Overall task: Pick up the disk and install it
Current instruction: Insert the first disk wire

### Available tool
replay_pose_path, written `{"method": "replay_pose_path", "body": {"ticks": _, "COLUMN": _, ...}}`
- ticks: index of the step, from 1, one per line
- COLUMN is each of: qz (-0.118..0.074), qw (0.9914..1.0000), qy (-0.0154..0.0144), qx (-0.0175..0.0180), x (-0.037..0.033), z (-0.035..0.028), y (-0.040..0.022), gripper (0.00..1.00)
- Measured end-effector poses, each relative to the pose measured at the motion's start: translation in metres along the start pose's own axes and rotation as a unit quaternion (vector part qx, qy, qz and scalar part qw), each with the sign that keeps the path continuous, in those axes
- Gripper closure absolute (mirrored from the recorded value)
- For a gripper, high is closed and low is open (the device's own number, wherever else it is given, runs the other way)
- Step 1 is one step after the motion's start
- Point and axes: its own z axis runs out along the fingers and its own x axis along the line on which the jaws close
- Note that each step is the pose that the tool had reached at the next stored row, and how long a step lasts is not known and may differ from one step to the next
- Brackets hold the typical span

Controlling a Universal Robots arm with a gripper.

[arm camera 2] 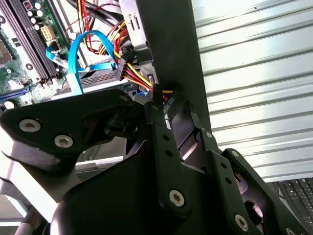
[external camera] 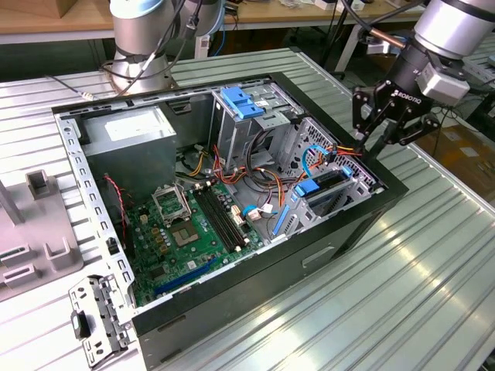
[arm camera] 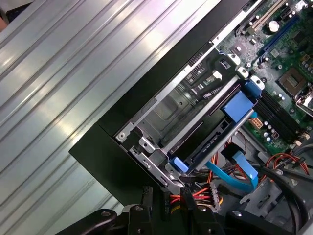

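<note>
The disk point(external camera: 323, 185) lies in the lower drive bay at the corner of the open computer case, on the exterior view's right. Its dark body sits in a blue plastic carrier. The first wrist view shows the disk point(arm camera: 211, 142) as a dark slab between the bay's metal rails, with a blue tab on top. My gripper point(external camera: 373, 148) hangs just above the case's wall beside that bay. It is part open with nothing in it. In both wrist views the fingertips point(arm camera 2: 155, 110) end at the red and yellow wires behind the bay, where my gripper point(arm camera: 168, 195) is apart from the disk.
The case holds a green motherboard point(external camera: 189, 232), a grey power-supply box point(external camera: 128, 135) and an upper drive cage with blue rails point(external camera: 244, 100). A blue data cable point(arm camera: 239, 169) loops beside the bay. Another arm's base point(external camera: 143, 39) stands behind; a grey fixture point(external camera: 31, 232) lies at the left.
</note>
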Motion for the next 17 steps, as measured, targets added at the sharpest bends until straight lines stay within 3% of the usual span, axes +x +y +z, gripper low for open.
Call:
{"method": "replay_pose_path", "body": {"ticks": 10, "qz": 0.009, "qw": 0.99996, "qy": -0.0005, "qx": 0.0003, "x": 0.0020, "z": 0.0005, "y": -0.0021, "gripper": 0.64}}
{"method": "replay_pose_path", "body": {"ticks": 11, "qz": 0.009, "qw": 0.99996, "qy": -0.0005, "qx": 0.0003, "x": 0.0020, "z": 0.0005, "y": -0.0021, "gripper": 0.65}}
{"method": "replay_pose_path", "body": {"ticks": 14, "qz": 0.009, "qw": 0.99996, "qy": -0.0004, "qx": 0.0003, "x": 0.0020, "z": 0.0004, "y": -0.0021, "gripper": 0.83}}
{"method": "replay_pose_path", "body": {"ticks": 17, "qz": 0.009, "qw": 0.99996, "qy": -0.0005, "qx": 0.0003, "x": 0.0020, "z": 0.0004, "y": -0.0021, "gripper": 0.83}}
